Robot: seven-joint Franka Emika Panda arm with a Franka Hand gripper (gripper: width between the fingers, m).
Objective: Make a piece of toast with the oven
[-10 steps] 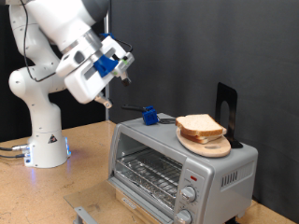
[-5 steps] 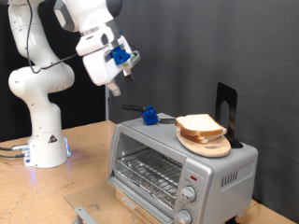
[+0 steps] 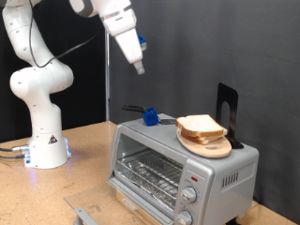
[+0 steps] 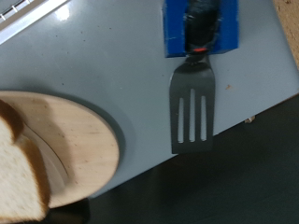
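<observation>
The piece of toast (image 3: 200,125) lies on a round wooden board (image 3: 212,146) on top of the silver oven (image 3: 178,169). The oven's glass door is open, with the wire rack showing behind it. My gripper (image 3: 139,67) hangs high in the air, above and to the exterior view's left of the oven, touching nothing and holding nothing. The wrist view looks down on the oven's top: the toast (image 4: 17,182), the board (image 4: 79,149) and a black slotted spatula (image 4: 192,112) with a black handle held in a blue block (image 4: 201,26). My fingers do not show in the wrist view.
The black-handled spatula (image 3: 147,115) lies on the oven's top, to the exterior view's left of the board. A black upright stand (image 3: 227,106) rises behind the board. The robot's white base (image 3: 42,141) stands on the wooden table (image 3: 47,197). The open oven door's metal handle shows at the table's front.
The arm has moved a little upward and to the exterior view's right, carrying the gripper a little higher. The toast and spatula have not moved.
</observation>
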